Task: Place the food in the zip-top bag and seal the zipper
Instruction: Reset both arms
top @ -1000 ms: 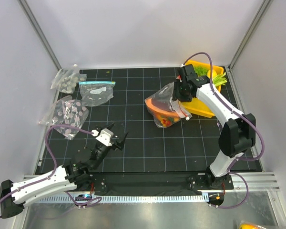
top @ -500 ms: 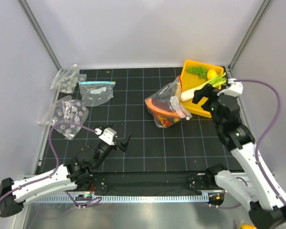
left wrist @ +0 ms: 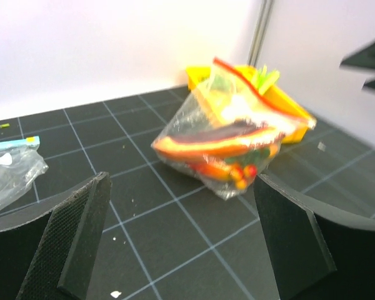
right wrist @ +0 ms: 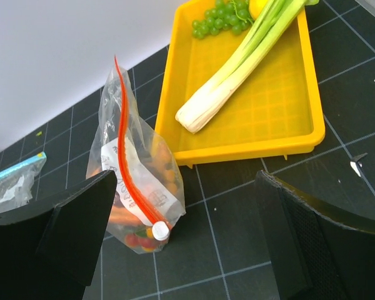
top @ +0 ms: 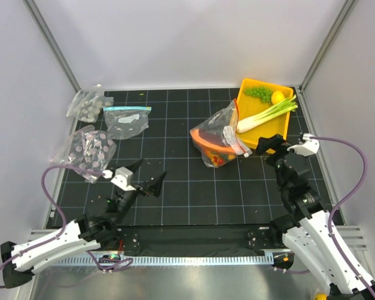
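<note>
Orange-red zipper (right wrist: 121,134) runs along the top edge of the zip-top bag (top: 217,140). The bag sits on the black grid mat (top: 187,187) right beside the yellow tray (right wrist: 250,125), and you can see the food (left wrist: 234,167) through the plastic. Neither arm is touching it. The left gripper (top: 149,172) is spread wide with nothing in it. The right gripper (top: 272,149) is the same, near the tray's front edge. A leek (right wrist: 237,69) and green grapes (right wrist: 215,22) lie in the tray.

black grid table (top: 187,181) | zip-top bag (top: 216,139) mid | yellow tray (top: 263,144) beside it | blue-strip bag (top: 126,120), dotted bags (top: 89,149) left
</note>
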### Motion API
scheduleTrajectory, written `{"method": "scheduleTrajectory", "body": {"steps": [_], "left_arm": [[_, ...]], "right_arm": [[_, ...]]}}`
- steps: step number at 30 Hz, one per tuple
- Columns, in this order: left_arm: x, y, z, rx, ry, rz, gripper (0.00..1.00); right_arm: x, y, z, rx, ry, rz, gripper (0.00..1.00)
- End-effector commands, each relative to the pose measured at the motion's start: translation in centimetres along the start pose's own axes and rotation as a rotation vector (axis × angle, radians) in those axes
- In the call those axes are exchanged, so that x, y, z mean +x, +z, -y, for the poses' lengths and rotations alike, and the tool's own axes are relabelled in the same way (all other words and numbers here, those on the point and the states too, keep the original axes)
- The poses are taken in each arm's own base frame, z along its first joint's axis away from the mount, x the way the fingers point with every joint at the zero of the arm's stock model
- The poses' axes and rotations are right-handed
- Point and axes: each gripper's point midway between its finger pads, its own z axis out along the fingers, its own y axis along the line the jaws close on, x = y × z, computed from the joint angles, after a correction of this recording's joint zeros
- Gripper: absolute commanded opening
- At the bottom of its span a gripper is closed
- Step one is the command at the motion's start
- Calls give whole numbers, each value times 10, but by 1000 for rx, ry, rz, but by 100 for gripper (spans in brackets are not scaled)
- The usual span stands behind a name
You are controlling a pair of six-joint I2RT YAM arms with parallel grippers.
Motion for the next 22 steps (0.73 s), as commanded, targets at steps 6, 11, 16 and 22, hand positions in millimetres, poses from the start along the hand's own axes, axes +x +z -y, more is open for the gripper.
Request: {"method": "scheduleTrajectory", "body": {"steps": [6,11,16,22], "left_arm": [[-13,-18,-58,-322,-209,110,100],[-6,-20,-62,-350,-214,101,100],[-6,-19,-63,-365,-207,90,100],[-2,-18,-62,-364,-195,78,100]], "right_arm": [[-28,3,-4,2,116,147,100],[-28,3,-2,7,111,150,100],[-28,3,-3,4,123,151,99],[-24,5,-2,13,121,132,100]]}}
